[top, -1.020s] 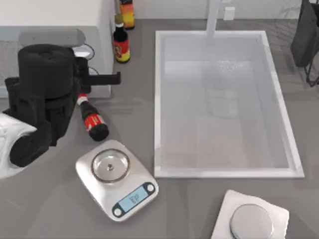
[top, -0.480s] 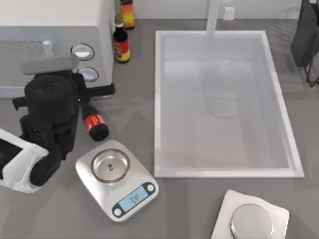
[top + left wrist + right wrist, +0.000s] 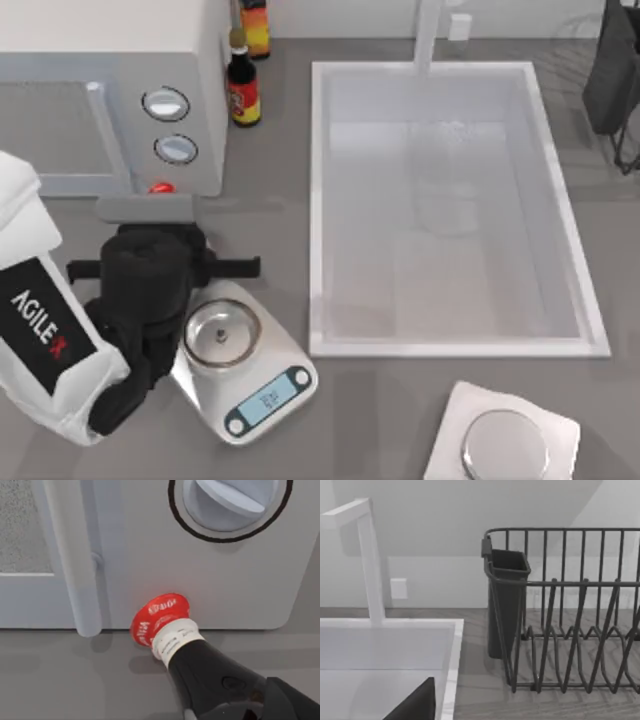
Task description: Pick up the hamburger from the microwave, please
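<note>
The white microwave (image 3: 110, 60) stands at the back left with its grey-windowed door (image 3: 45, 125) closed. In the left wrist view its door handle (image 3: 75, 555) and lower dial (image 3: 232, 500) are close in front. The hamburger is hidden. My left gripper (image 3: 148, 225) hovers just in front of the microwave, over a dark bottle (image 3: 210, 675) that lies on the table. The bottle's red cap (image 3: 160, 617) is against the microwave's front. My right arm is parked by the sink, and a dark bit of its gripper (image 3: 415, 707) shows in the right wrist view.
A silver kitchen scale (image 3: 235, 360) sits right beside my left wrist. Two upright bottles (image 3: 243, 80) stand right of the microwave. A large white sink (image 3: 450, 200) with a faucet (image 3: 370, 565) takes the middle. A dish rack (image 3: 560, 610) is at the back right and a plate (image 3: 505, 440) at the front right.
My left arm has drawn back from the microwave toward the table's front, uncovering the door and dials. Its wrist now covers most of the lying bottle.
</note>
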